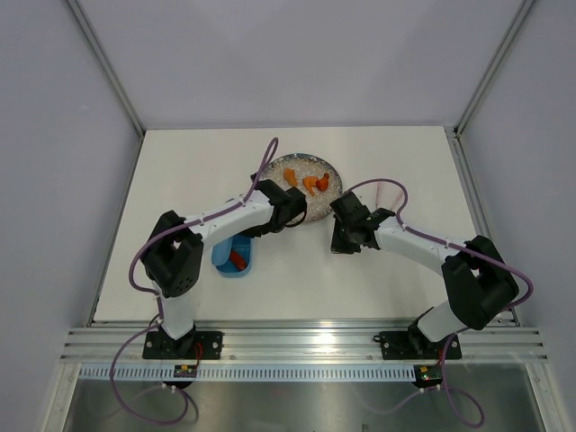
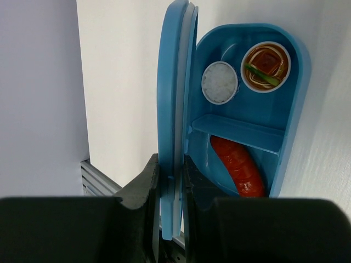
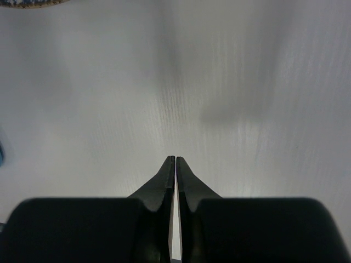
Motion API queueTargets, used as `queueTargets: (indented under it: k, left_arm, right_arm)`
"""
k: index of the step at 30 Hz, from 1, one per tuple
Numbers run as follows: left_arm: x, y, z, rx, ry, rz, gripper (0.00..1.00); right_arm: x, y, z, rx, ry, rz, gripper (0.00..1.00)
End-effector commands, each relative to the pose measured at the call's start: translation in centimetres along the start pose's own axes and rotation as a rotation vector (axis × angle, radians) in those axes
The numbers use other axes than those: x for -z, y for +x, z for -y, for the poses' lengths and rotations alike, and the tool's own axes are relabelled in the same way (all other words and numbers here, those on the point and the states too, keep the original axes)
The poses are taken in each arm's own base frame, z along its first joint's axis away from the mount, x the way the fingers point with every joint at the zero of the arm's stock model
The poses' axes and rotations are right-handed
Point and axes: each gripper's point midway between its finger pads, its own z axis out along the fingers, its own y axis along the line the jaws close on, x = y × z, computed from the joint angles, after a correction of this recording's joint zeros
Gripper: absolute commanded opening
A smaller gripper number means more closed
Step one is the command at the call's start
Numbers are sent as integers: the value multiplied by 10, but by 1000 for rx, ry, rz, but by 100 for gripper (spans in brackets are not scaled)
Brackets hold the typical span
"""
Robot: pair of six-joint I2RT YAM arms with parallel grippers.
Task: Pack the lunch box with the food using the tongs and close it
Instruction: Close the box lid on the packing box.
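The blue lunch box (image 1: 223, 263) (image 2: 296, 109) lies open on the table, holding a red sausage (image 2: 238, 164) in the near part. Past the divider are a white ball (image 2: 219, 82) and a small noodle cup (image 2: 266, 66). My left gripper (image 1: 265, 227) (image 2: 171, 164) is shut on the blue lid (image 2: 171, 98), held on edge beside the box's left side. Orange chunks (image 1: 310, 183) lie on the speckled plate (image 1: 301, 160). My right gripper (image 1: 340, 243) (image 3: 175, 160) is shut over bare table, nothing between its fingers. A faint pale pink shape (image 1: 389, 192), possibly the tongs, lies behind it.
White walls with metal posts enclose the table on three sides. A metal rail runs along the near edge by the arm bases. Purple cables loop over both arms. The plate's rim (image 3: 27, 3) shows at the top left of the right wrist view.
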Motion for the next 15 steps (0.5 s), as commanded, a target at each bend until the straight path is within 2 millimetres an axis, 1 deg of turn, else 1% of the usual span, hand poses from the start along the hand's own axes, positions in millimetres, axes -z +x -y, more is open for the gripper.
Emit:
queueTargets:
  k: [1, 12, 13, 15]
  left_arm:
    - [5, 21, -29, -136, -104, -77, 0]
    - [1, 23, -18, -159, -113, -97, 0]
    - [1, 23, -17, -160, -111, -97, 1]
    - [0, 22, -13, -170, -111, -101, 6]
  right_arm:
    - [2, -12, -6, 3, -21, 33, 9]
    - [0, -8, -3, -3, -15, 28, 9]
    - [0, -8, -3, -1, -16, 29, 9]
    - [1, -9, -2, -1, -13, 32, 9]
